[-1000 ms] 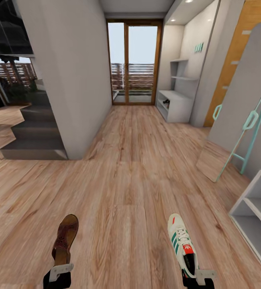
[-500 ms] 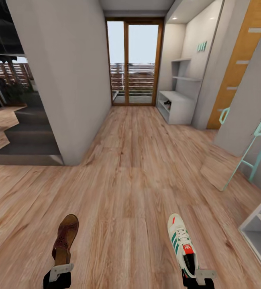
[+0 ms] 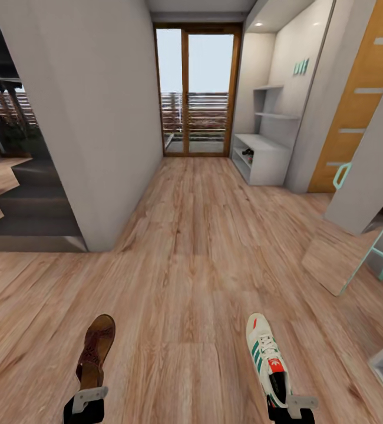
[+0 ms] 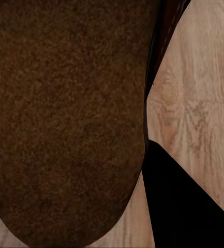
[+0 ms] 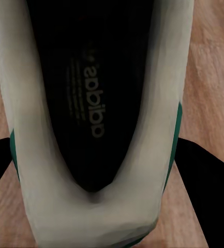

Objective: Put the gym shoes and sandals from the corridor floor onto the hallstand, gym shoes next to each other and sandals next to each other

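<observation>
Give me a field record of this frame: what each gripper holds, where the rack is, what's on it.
left gripper: shut on brown sandal, toe pointing ahead
right gripper: shut on gym shoe, toe pointing ahead
hallstand: far end of the corridor, on the right wall, beside the glass door
on hallstand: something small and dark on a lower shelf, too small to identify
floor: wood planks between robot and hallstand
</observation>
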Tool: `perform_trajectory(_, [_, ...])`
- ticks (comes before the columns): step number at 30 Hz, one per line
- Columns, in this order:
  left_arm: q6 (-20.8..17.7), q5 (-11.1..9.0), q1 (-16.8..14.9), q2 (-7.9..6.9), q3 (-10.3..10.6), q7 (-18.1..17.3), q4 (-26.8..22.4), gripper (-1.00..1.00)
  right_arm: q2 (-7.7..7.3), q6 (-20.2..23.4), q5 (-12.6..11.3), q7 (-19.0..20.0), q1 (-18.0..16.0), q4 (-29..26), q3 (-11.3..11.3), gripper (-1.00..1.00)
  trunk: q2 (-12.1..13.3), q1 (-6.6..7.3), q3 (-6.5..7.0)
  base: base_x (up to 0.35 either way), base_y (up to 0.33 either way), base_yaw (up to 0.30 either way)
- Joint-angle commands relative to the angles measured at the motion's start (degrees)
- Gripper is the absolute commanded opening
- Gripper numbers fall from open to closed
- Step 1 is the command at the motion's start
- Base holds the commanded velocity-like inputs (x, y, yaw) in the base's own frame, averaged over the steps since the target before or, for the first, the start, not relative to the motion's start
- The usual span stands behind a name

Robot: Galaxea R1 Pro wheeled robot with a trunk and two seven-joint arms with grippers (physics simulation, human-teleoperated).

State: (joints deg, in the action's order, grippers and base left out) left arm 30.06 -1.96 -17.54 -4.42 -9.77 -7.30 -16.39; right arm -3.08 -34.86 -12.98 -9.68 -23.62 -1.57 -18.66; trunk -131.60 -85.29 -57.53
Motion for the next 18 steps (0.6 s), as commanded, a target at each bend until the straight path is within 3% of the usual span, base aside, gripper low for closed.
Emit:
perform_trajectory(1, [0.09,-0.07,-0.04,0.02,-0.42,-0.61,0.04,-1.00,0.00,-0.10,-0.34,-0.26,-0.02,-0.01,-0.50,-1.00,-0.02,-0.02,-0.05,0.338,0.000,0.000])
perform_trajectory(18, [0.09,-0.06,-0.04,0.02,-0.43,-0.61,0.04,-1.00,-0.01,-0.10,-0.33,-0.26,-0.02,-0.01,-0.50,-1.00,-0.02,-0.02,-0.05,0.338,0.000,0.000])
